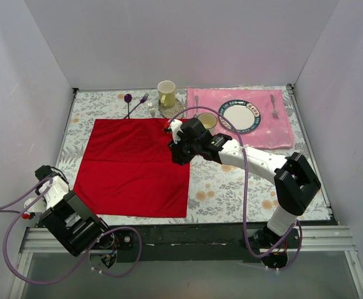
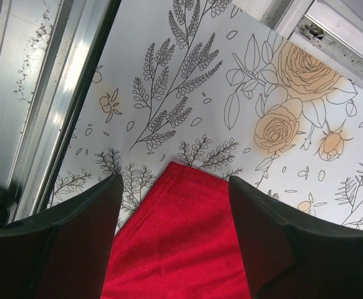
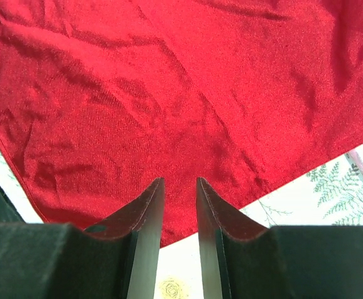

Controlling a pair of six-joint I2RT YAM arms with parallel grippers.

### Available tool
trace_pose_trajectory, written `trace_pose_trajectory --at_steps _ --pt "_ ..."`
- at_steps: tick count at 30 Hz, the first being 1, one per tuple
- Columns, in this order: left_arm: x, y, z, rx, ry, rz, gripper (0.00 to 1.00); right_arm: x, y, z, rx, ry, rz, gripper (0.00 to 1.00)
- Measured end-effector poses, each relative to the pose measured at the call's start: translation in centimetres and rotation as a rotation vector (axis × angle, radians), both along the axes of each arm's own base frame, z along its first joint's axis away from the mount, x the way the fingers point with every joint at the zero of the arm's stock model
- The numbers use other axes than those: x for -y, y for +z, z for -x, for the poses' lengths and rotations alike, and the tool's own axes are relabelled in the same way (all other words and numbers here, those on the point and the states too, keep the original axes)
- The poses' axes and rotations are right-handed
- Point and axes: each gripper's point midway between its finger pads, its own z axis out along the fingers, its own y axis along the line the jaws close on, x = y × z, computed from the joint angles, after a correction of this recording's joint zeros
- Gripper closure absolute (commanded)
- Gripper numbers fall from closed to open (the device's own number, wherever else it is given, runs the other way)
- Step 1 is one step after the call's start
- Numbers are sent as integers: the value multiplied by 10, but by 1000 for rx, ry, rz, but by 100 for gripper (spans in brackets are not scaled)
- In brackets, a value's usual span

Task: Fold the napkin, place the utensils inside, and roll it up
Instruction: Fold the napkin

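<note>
The red napkin [image 1: 135, 165] lies spread flat on the flowered table. My right gripper [image 1: 180, 148] hangs over its right edge near the far right corner; in the right wrist view [image 3: 179, 184] its jaws stand a narrow gap apart above the red cloth [image 3: 188, 87], holding nothing. My left gripper [image 1: 66, 199] sits low at the napkin's near left corner; in the left wrist view [image 2: 175, 187] it is wide open with that corner [image 2: 184, 237] between the fingers. A small fork with silver tines [image 1: 151, 111] lies beyond the napkin's far edge.
A purple spoon [image 1: 128, 99] and purple fork [image 1: 143, 99] lie at the back beside a yellow mug [image 1: 166, 93]. A pink placemat [image 1: 281, 128] at the back right bears a plate [image 1: 238, 116], a silver fork [image 1: 273, 106] and a spoon [image 1: 197, 103]. A second cup [image 1: 207, 121] stands by the right arm.
</note>
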Motion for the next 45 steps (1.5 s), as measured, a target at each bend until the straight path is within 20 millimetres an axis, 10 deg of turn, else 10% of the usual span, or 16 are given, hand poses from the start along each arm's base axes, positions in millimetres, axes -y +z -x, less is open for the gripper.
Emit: trace_pose_trajectory --at_steps 21,34,45 --pt "-8 -4 -4 50 71 -55 100 -3 2 -1 8 2 -13 67" --pt "5 11 -26 151 -27 -5 100 -16 -20 12 -50 50 3 66" --pt "51 44 -83 322 -352 55 100 -95 -25 38 -151 209 -150 50"
